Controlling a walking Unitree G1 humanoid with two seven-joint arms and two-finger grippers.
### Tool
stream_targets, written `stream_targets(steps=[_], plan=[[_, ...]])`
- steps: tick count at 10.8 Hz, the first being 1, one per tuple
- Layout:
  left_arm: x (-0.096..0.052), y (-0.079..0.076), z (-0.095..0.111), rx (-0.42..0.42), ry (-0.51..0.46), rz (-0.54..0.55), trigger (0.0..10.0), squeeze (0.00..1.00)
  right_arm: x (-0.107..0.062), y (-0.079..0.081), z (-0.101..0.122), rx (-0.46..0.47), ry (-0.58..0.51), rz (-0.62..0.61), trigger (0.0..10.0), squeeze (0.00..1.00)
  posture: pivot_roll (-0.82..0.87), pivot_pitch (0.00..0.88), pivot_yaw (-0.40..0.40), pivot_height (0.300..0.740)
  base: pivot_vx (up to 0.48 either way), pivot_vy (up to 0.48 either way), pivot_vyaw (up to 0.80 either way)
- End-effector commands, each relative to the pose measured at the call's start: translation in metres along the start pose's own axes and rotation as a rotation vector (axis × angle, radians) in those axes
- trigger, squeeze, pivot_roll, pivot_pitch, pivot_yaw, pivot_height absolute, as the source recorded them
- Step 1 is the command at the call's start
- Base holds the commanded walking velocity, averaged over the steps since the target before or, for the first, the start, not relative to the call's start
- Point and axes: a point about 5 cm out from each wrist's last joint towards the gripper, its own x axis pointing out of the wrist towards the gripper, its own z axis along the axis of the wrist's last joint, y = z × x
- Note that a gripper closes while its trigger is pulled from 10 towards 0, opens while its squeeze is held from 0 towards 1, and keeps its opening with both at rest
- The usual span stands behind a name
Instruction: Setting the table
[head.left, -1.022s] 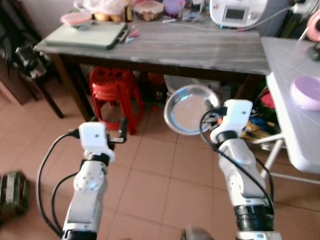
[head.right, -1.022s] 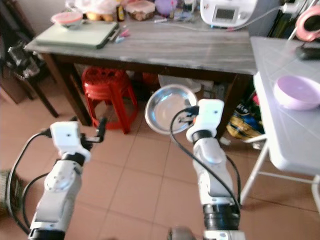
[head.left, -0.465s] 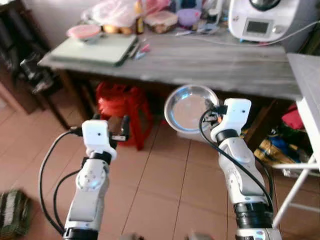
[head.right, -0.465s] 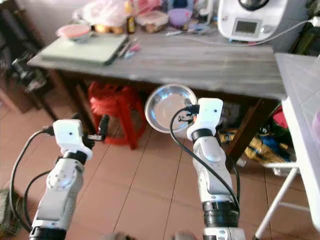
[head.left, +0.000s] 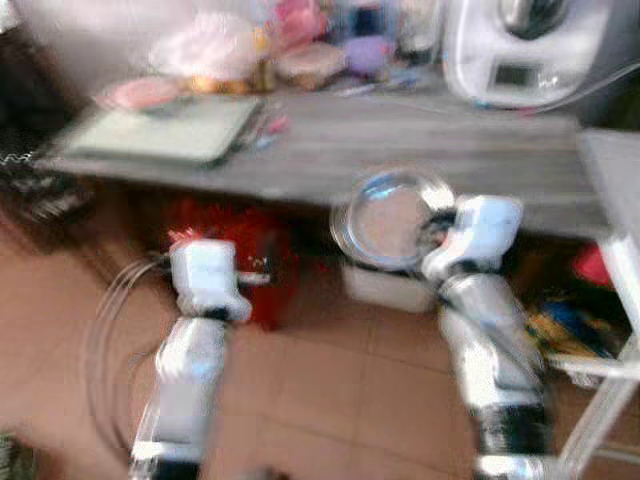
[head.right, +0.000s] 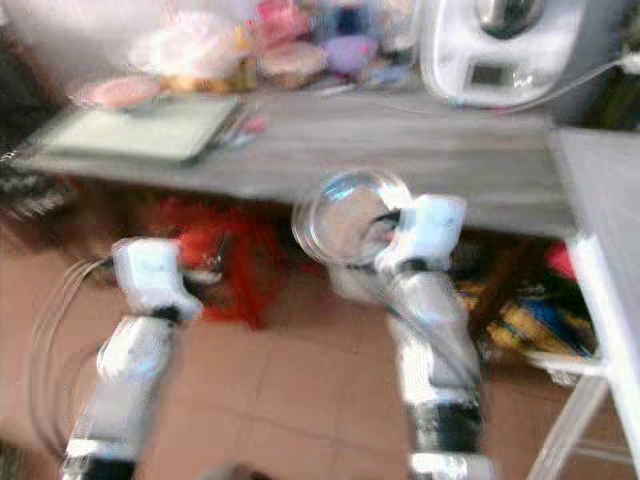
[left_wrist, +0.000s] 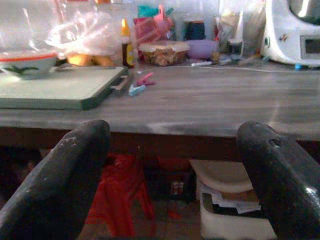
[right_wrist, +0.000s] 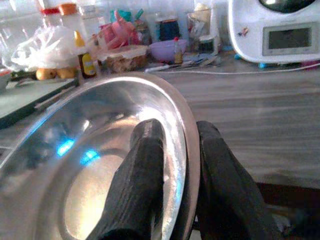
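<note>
1. Right wrist view: my right gripper is clamped on the rim of the steel plate, one finger inside the dish and one behind the rim.
2. The plate stands nearly on edge in front of me, just short of the near edge of the grey wooden table.
3. My left gripper carries nothing; its fingers are spread wide and point at the table front.
4. The head views are blurred, so I judge I should steady myself before reaching.
5. To place well, I should lift the plate above the table edge, tilt it flat, then lower it onto the bare middle of the tabletop.
6. Keep right of the green board and left of the white appliance.
7. Release only once the base rests flat.
</note>
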Motion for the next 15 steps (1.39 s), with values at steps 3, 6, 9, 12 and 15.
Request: stream_targets(steps=[3, 6, 9, 12, 15], plan=[[0.002, -0.007, 0.003, -0.015, -0.012, -0.022, 10.0, 0.00, 0.002, -0.006, 0.006, -0.008, -0.021, -0.013, 10.0, 0.00, -0.04, 0.044, 0.056, 0.740, 0.480, 0.000, 0.00], [0.001, -0.006, 0.003, -0.022, -0.005, -0.008, 10.0, 0.00, 0.008, -0.008, -0.004, 0.004, 0.061, -0.037, 10.0, 0.00, -0.04, 0.054, 0.054, 0.740, 0.475, 0.000, 0.00], [-0.009, 0.004, 0.000, 0.004, 0.024, 0.028, 10.0, 0.00, 0.017, -0.012, -0.009, 0.054, 0.114, -0.078, 10.0, 0.00, -0.02, 0.069, 0.058, 0.740, 0.124, 0.000, 0.00], [-0.027, 0.014, -0.007, 0.032, 0.079, 0.036, 10.0, 0.00, 0.033, -0.022, -0.020, 0.118, 0.244, -0.199, 10.0, 0.00, 0.00, 0.093, 0.056, 0.740, 0.000, 0.000, 0.00], [-0.026, 0.010, -0.004, 0.027, 0.081, 0.030, 10.0, 0.00, 0.040, -0.013, -0.034, 0.140, 0.389, -0.168, 10.0, 0.00, 0.00, 0.097, 0.054, 0.740, 0.000, 0.000, 0.00]])
